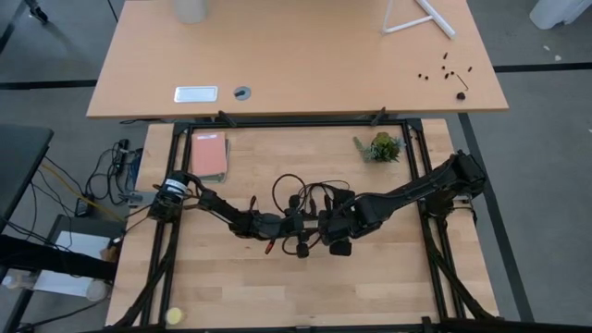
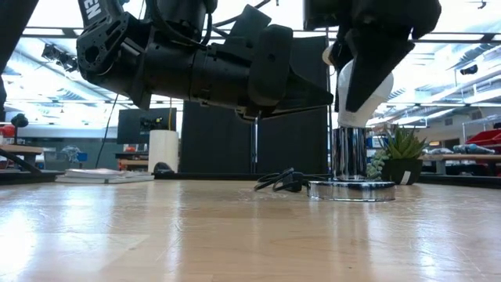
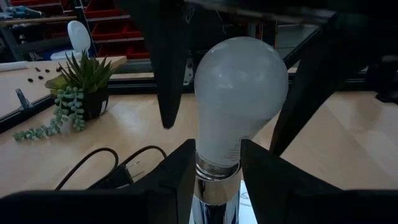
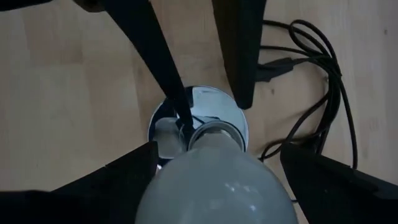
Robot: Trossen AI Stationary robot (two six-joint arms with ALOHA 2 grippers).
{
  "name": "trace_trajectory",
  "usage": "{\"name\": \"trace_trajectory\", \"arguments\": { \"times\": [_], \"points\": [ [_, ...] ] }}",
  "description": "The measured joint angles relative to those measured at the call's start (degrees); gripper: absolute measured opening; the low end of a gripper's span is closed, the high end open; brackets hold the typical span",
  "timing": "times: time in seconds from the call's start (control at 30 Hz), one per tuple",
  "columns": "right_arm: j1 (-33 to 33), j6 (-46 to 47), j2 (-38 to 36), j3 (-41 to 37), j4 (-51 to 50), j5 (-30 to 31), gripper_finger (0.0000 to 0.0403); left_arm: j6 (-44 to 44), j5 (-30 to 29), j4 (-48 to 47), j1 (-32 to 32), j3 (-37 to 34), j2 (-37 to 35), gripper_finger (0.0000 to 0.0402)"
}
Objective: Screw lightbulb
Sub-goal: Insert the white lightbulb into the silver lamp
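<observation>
Low view, nearest first: pale wood-grain table [image 2: 156, 235] with a smooth sheen, then the round chrome base of the socket [image 2: 350, 190], a flat mirror-bright disc with a polished upright stem. On that stem stands the lightbulb [image 2: 356, 98], upright, matt white and pear-shaped. The right pincer [image 2: 368, 70] comes down over it from above, its dark fingers apart on either side of the glass dome; whether they touch it I cannot tell. The left pincer [image 3: 214, 171] reaches in level, its two matt black fingers partly open and stopping just short of the lightbulb. Beside the base a thin black cord [image 2: 280, 181] lies in loose loops. Farther back sit a small spiky green plant [image 2: 401, 150] in a dark pot and a flat stack of books [image 2: 102, 175].
</observation>
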Motion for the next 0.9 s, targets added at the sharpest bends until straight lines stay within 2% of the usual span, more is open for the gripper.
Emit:
{"name": "trace_trajectory", "arguments": {
  "times": [0.67, 0.9],
  "points": [
    [-2.3, -2.9, -0.11, -3.13, 2.65, 0.87, 0.0346, -0.04, 0.02, -0.02, 0.0, 0.0, 0.0, 0.0132],
    [-3.69, -3.73, 0.02, -1.98, 0.78, -1.99, 0.0343, -0.03, 0.02, -0.04, 0.02, 0.0, 0.0, 0.0132]
  ]
}}
